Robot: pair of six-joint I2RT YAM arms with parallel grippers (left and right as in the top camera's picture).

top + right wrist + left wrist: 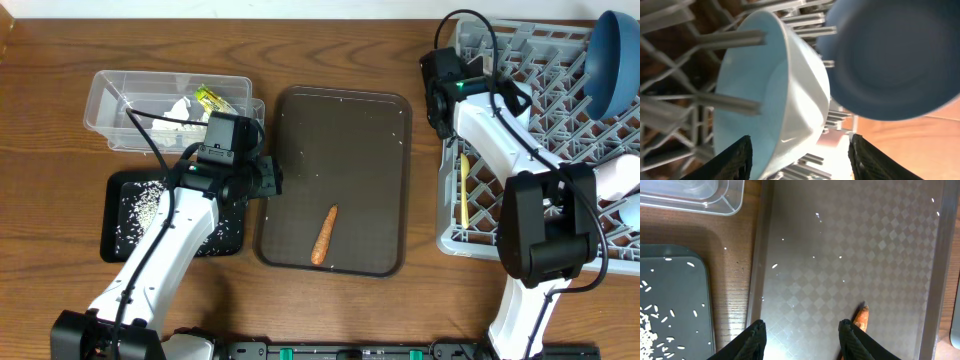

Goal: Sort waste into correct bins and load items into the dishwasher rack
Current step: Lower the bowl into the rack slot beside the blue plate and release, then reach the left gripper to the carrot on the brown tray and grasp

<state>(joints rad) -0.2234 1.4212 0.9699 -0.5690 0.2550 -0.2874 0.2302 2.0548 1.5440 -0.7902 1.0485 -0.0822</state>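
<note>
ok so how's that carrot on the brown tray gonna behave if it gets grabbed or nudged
The carrot looks stiff and small, so it is probably light and easy to pinch. Its tapered, rounded shape may roll or pivot in an arc if nudged sideways on the flat tray.

Bright, even light; glare is seen at the serving tray's left rim; the plate is rendered blurred.
</note>
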